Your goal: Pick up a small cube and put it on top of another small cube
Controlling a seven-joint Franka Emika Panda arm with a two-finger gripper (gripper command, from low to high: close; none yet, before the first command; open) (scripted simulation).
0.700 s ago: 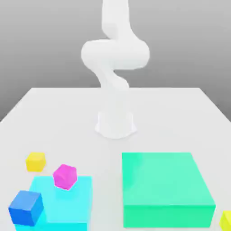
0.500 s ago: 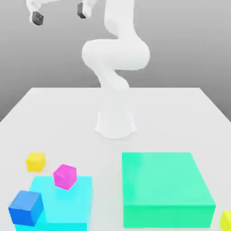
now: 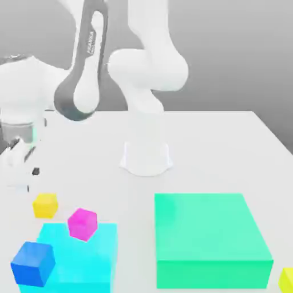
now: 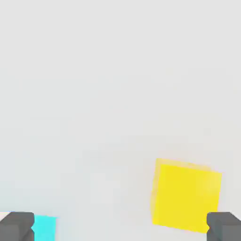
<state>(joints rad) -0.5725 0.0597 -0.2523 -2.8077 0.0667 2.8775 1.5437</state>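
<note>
Yellow cube (image 3: 45, 205) sat on worktop (image 3: 200, 143) at exterior view's left, just past far edge of light-blue block (image 3: 88, 252). Fingers (image 4: 223, 228) were wide apart, empty. Best: center over cube, turn slightly to match sides, then lower gently.

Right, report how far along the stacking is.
Nothing looks stacked: the yellow cube sits on the table, the magenta cube apart from it. The gripper is open and empty, above the table near the yellow cube. Left: grasping, lifting and placing it on another small cube.
</note>
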